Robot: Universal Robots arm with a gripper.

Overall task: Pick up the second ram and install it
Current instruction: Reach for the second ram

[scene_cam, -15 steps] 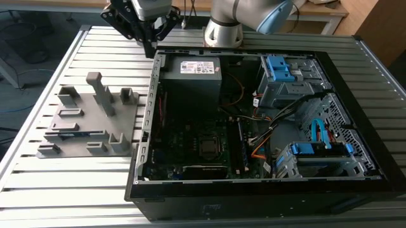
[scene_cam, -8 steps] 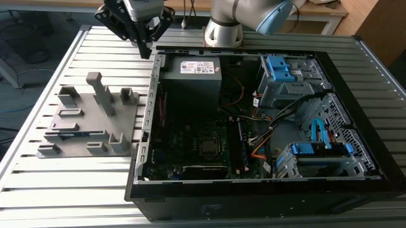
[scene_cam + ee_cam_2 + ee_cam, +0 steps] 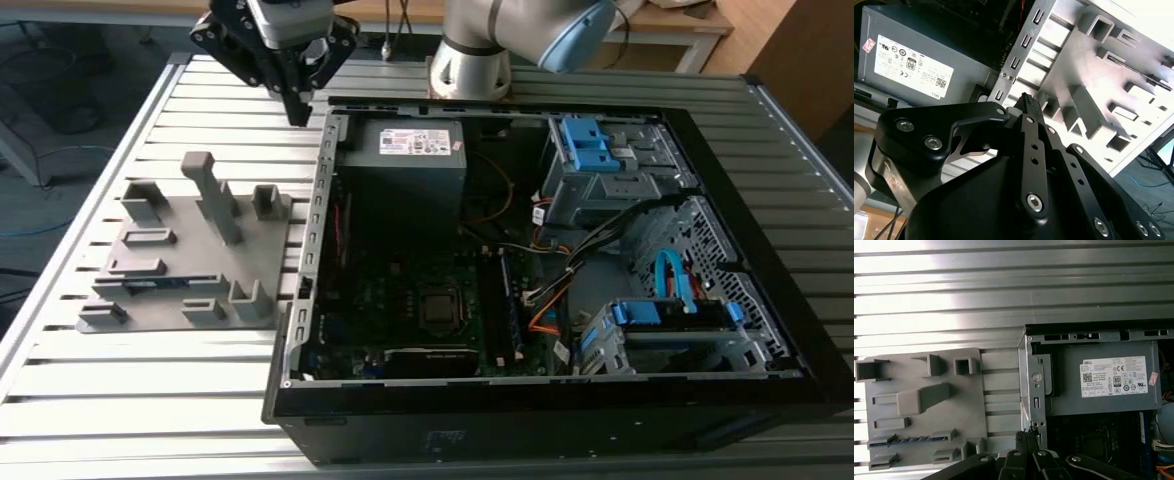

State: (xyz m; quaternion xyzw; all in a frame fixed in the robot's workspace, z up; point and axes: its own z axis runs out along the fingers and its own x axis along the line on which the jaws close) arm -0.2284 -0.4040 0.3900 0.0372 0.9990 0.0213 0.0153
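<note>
Gripper (image 3: pixel 296 105) closed on nothing, hovering by far corner of computer case (image 3: pixel 561 425); second ram (image 3: pixel 909 440) lies in grey fixture (image 3: pixel 971 390), unpicked, uninstalled.

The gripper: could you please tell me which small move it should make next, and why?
Probably travel over the grey fixture toward the second ram: the gripper hangs beside the case corner, fingers shut on nothing, while the ram lies in a fixture slot.
</note>
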